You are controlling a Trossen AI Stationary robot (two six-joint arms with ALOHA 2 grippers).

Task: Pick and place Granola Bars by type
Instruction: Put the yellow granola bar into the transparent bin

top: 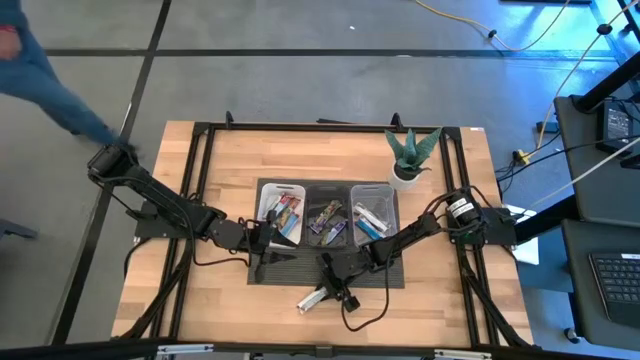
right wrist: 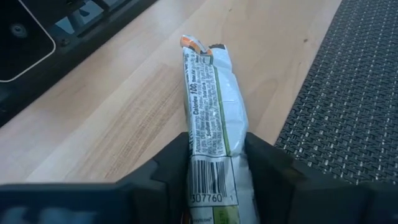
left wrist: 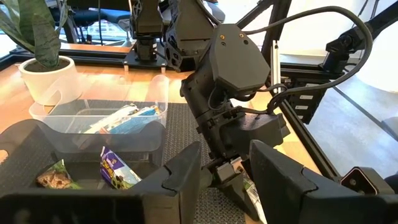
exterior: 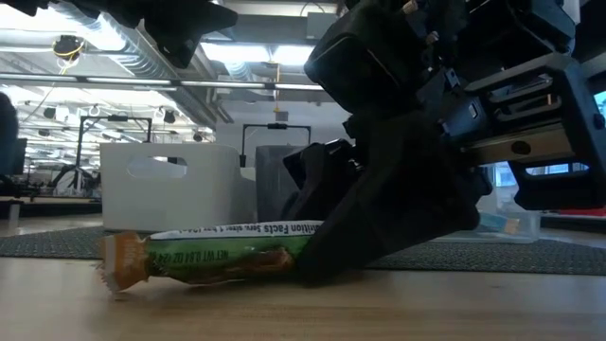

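Note:
One granola bar (right wrist: 211, 99), in a silver-white and green wrapper with a barcode, lies flat on the wooden table (right wrist: 112, 118) near its front edge, just off the dark mat (right wrist: 348, 93). My right gripper (right wrist: 214, 155) is shut on the bar's right end (top: 326, 293). My left gripper (left wrist: 227, 174) hangs open with nothing in it over the mat (top: 290, 270), in front of the white tray (top: 268, 192). More wrapped bars lie in the white tray, the black tray (top: 326, 190) and the clear tray (top: 376, 190). My right gripper pinches the bar's two long edges between its two fingers (right wrist: 171, 168), at the barcode end (right wrist: 214, 171). The fingers slant down from the table's far right and lie along the bar. The bar lies flat on the wood (exterior: 208, 256), its other end pointing left.
The three trays stand side by side on the mat in the middle of the table. A potted plant (top: 408, 160) stands behind the clear tray. Black frame rails (top: 200, 180) run along both table sides. A person's sleeve (top: 40, 80) shows at the far left, off the table.

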